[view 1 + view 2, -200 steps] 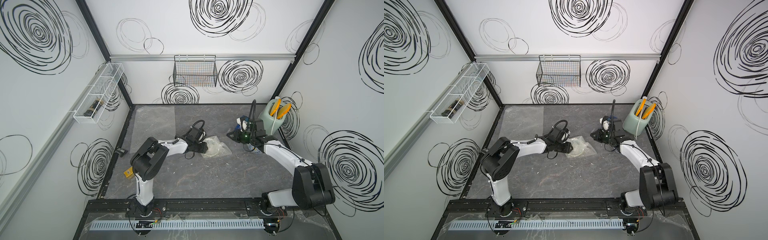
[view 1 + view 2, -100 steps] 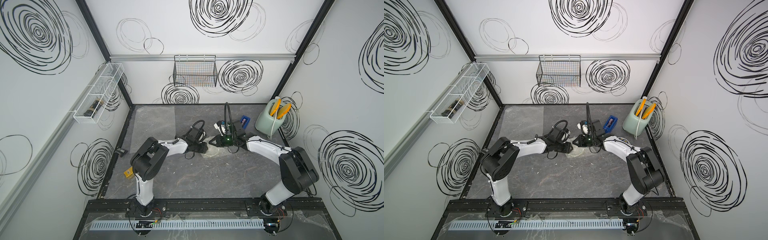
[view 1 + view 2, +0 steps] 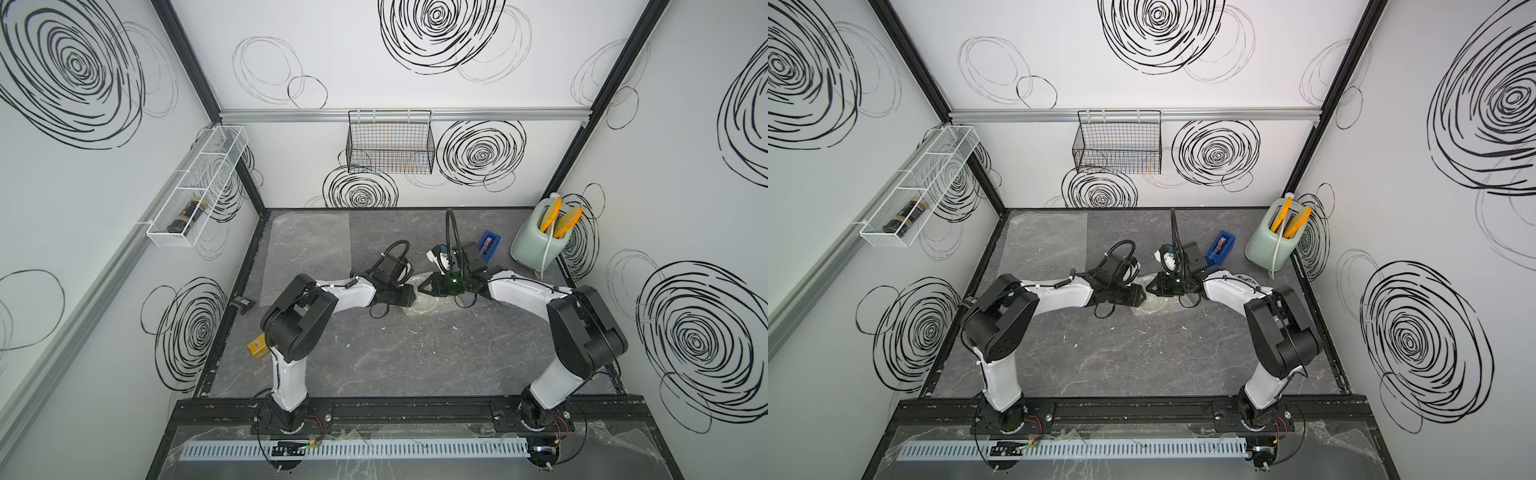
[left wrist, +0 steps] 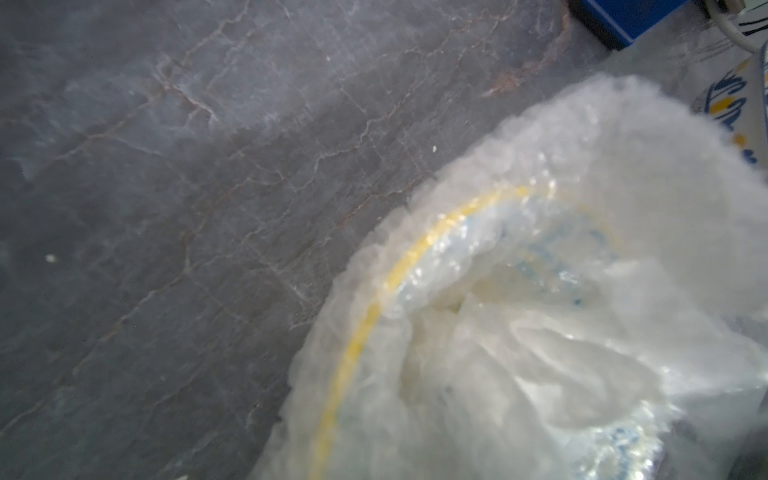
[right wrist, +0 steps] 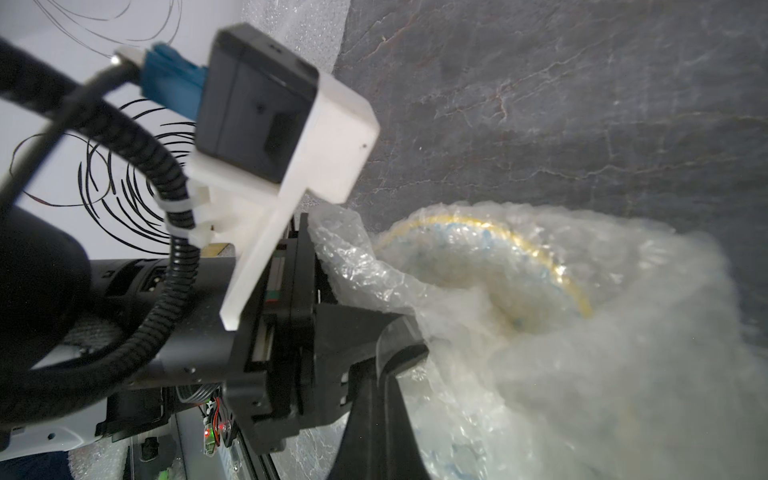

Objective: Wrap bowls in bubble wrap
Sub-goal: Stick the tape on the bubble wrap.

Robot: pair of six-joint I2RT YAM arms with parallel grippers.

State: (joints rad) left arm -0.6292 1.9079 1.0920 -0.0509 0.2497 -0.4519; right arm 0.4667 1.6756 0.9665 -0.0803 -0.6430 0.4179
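In both top views the left gripper [image 3: 413, 296] and the right gripper [image 3: 420, 286] meet tip to tip at mid-table over a crumpled mound of bubble wrap [image 3: 428, 308]. The right one's jaws are pressed together, and the arms hide most of the mound. A spare sheet [image 3: 307, 249] lies flat toward the back left, well apart. A blue tape dispenser [image 3: 488, 245] and a pale green jug [image 3: 534, 245] stand behind the right arm. The table [image 3: 415, 365] is dark grey and marble-veined. The white walls [image 3: 685, 124] carry black scribbled spirals, a wire basket [image 3: 390, 145] and a white rack [image 3: 195, 195]. The left wrist view shows the bowl [image 4: 478, 249], yellow-rimmed, inside the wrap, with a slice of a second bowl [image 4: 723, 95] just beyond. In the right wrist view the left gripper's fingers [image 5: 365, 328] clamp bunched wrap beside that rim.
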